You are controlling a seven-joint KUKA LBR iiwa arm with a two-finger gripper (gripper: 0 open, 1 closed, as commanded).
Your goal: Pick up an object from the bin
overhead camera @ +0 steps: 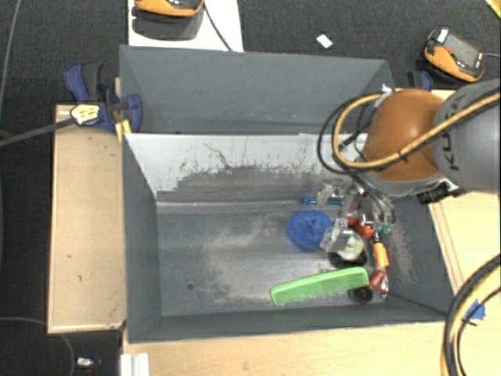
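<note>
My gripper (345,210) hangs below the arm's orange cover at the right side of the bin, low over a small heap of things. A blue, rounded, crumpled-looking thing (308,229) lies just left of it, touching or nearly touching it. Right under the gripper is a pale roundish thing with a dark base (347,247). A green comb (319,285) lies flat toward the front of the bin, below and slightly left of the gripper. Whether anything is held is hidden by the gripper's body.
Small red, orange and black pieces (376,261) are heaped by the bin's right wall, beside the comb's end. A small blue piece (311,202) lies near the back wall. The bin's left half is bare scratched metal.
</note>
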